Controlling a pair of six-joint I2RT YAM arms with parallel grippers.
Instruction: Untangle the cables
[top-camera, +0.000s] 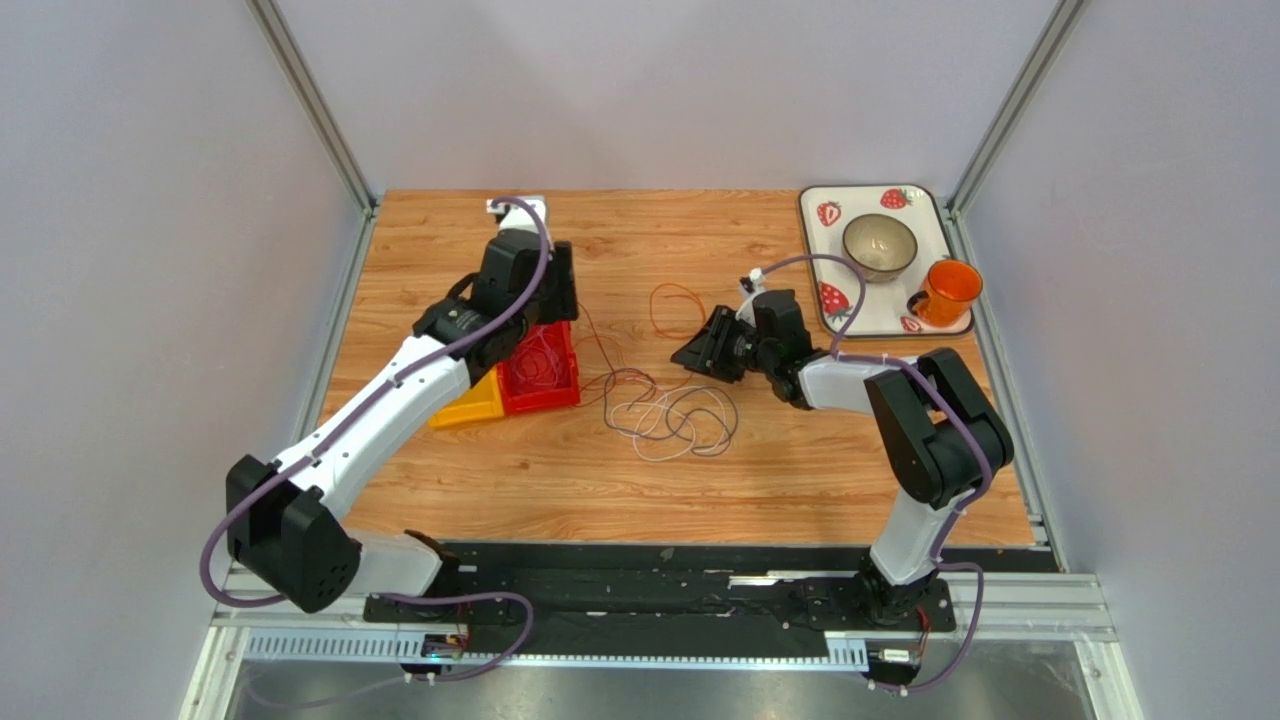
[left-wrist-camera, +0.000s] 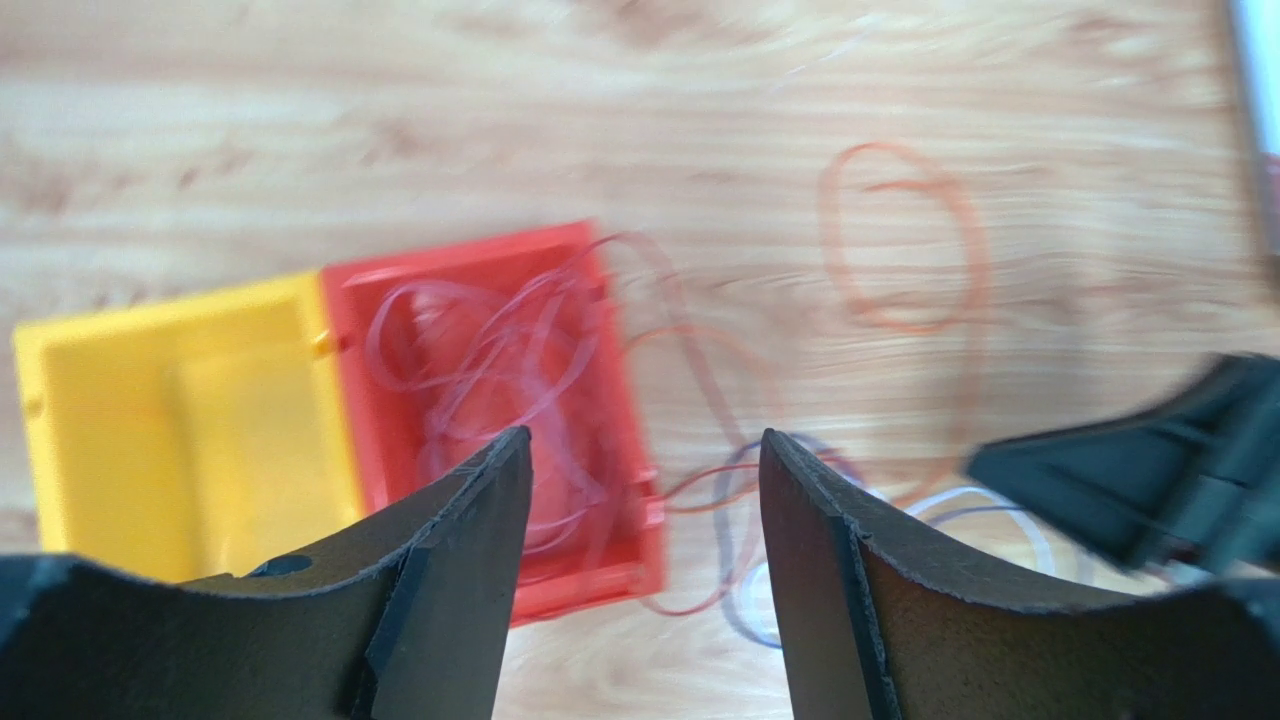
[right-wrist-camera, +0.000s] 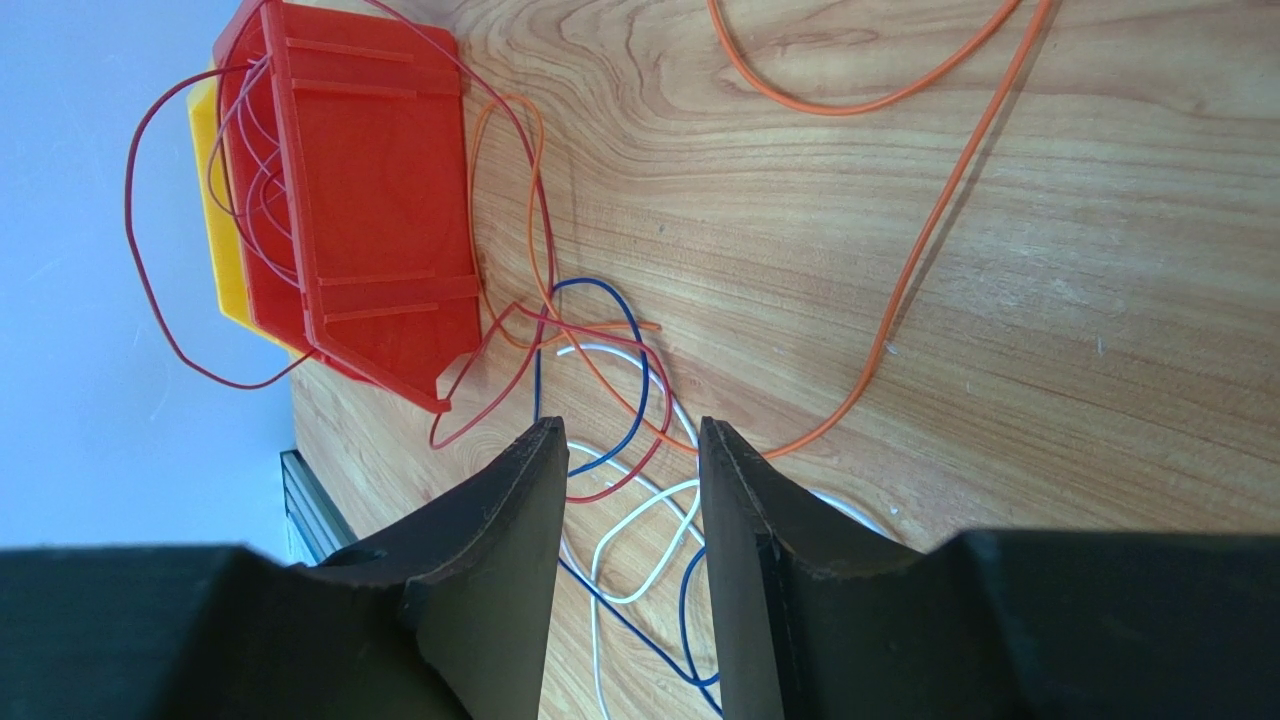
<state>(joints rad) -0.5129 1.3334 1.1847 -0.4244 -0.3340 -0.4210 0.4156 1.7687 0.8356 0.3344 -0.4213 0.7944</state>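
Left gripper (left-wrist-camera: 643, 438) hangs over the red bin (left-wrist-camera: 466, 252) at far left, jaws spread wide with nothing between them. The red cable (right-wrist-camera: 132, 240) lies looped in that bin, some coils spilling over its wall, and its tail runs back to the knot. The rest of the cables (top-camera: 669, 413) sit in a heap mid-table, blue, white and red strands crossing. The orange cable (right-wrist-camera: 932, 233) swings out in a loop on the far side.

Right gripper (right-wrist-camera: 628, 428) hovers over the heap's far edge, jaws partly apart, nothing pinched that I can see.

Here's the danger as I read it: strands cross right under those fingers, so closing there could catch two or three at once. A pull to the right would likely cinch the knot, not free it. That red tail is the other worry; tug the heap and it may drag the coils out, or shove the bin into the yellow bin (left-wrist-camera: 166, 323).
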